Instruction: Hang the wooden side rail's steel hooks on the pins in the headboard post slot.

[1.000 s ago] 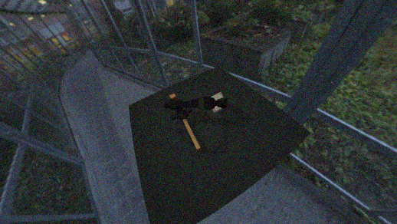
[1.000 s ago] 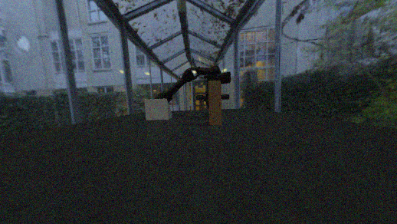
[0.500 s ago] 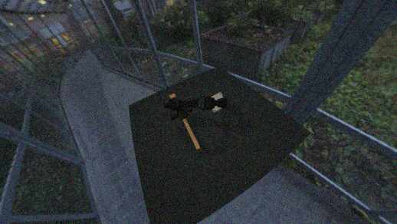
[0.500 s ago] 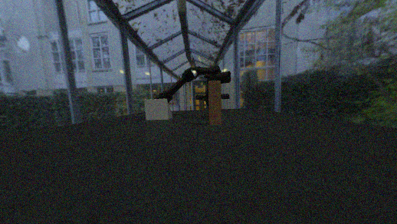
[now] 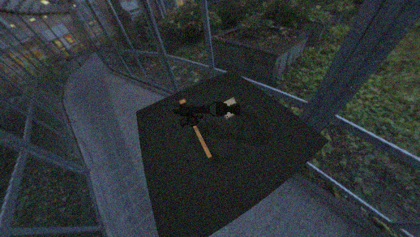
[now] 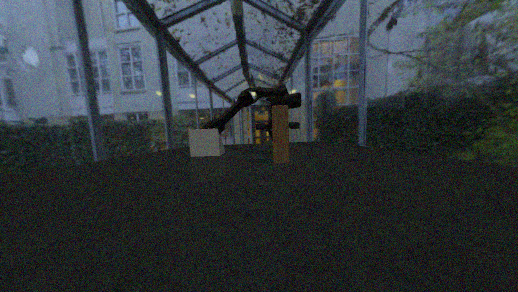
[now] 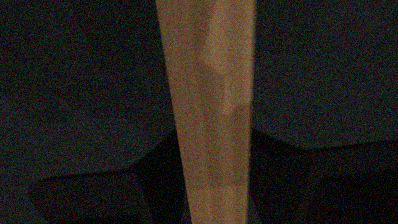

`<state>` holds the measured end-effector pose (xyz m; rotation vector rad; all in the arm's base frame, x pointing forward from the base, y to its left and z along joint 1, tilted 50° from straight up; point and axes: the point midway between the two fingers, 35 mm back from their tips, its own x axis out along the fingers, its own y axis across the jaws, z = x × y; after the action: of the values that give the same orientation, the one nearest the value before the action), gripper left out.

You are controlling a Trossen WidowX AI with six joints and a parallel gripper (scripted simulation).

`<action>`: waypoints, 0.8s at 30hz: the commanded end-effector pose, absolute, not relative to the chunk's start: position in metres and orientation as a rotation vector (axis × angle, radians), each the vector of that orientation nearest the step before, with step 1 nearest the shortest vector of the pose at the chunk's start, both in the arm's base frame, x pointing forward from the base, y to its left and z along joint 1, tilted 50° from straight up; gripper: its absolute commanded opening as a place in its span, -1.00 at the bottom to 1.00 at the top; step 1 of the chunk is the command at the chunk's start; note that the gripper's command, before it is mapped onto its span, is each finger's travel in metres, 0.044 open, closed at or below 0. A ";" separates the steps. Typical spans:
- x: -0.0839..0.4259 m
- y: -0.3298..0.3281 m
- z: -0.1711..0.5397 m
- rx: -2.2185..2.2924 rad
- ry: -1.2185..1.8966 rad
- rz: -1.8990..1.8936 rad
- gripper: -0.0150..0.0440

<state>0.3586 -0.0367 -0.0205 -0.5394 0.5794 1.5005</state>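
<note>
The wooden side rail [image 5: 203, 142] [image 7: 212, 65] shows as a long orange-brown bar. In the top view it runs from under the gripper toward the lower right; its far end looks low, but I cannot tell whether it touches the table. My gripper [image 5: 193, 122] [image 7: 206, 126] is shut on the rail, a dark finger on each side in the wrist view. The headboard post [image 5: 182, 101] [image 6: 280, 135] stands upright just beyond the gripper in the top view; in the exterior view it hides most of the gripper and the rail. The hooks, pins and slot are not visible.
The pale base block [image 5: 229, 101] [image 6: 204, 143] is at the arm's foot. The dark arm [image 5: 216, 109] [image 6: 240, 104] reaches from there to the post, partly over the rail's near end. The dark table [image 5: 243, 170] [image 6: 250, 215] lies under everything.
</note>
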 end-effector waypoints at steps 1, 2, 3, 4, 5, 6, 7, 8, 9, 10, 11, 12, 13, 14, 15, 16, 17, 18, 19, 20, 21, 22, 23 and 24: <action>0.359 -0.042 -0.020 -0.536 0.581 1.487 -0.49; 0.360 -0.042 -0.020 -0.536 0.581 1.487 -0.49; 0.360 -0.042 -0.021 -0.536 0.581 1.487 -0.49; 0.360 -0.042 -0.021 -0.536 0.581 1.487 -0.49; 0.360 -0.042 -0.021 -0.536 0.581 1.487 -0.49; 0.360 -0.042 -0.021 -0.536 0.581 1.487 -0.49; 0.360 -0.042 -0.021 -0.536 0.581 1.487 -0.49; 0.360 -0.042 -0.021 -0.536 0.581 1.487 -0.49; 0.360 -0.042 -0.022 -0.536 0.581 1.487 -0.49; 0.361 -0.042 -0.022 -0.536 0.581 1.487 -0.49; 0.361 -0.042 -0.022 -0.536 0.581 1.487 -0.49; 0.361 -0.042 -0.022 -0.536 0.581 1.487 -0.49; 0.361 -0.041 -0.022 -0.536 0.581 1.487 -0.49; 0.361 -0.041 -0.022 -0.536 0.581 1.487 -0.49; 0.361 -0.042 -0.022 -0.536 0.581 1.487 -0.49; 0.361 -0.042 -0.023 -0.536 0.581 1.487 -0.49; 0.361 -0.042 -0.023 -0.536 0.581 1.487 -0.49; 0.361 -0.042 -0.023 -0.536 0.581 1.487 -0.49; 0.361 -0.042 -0.023 -0.536 0.581 1.487 -0.49; 0.361 -0.042 -0.023 -0.536 0.581 1.487 -0.49; 0.362 -0.042 -0.023 -0.536 0.581 1.487 -0.49; 0.362 -0.042 -0.023 -0.536 0.581 1.487 -0.49; 0.362 -0.042 -0.023 -0.536 0.581 1.487 -0.49; 0.362 -0.042 -0.023 -0.536 0.581 1.487 -0.49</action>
<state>0.3608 -0.0373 -0.0230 -0.5372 0.5771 1.5002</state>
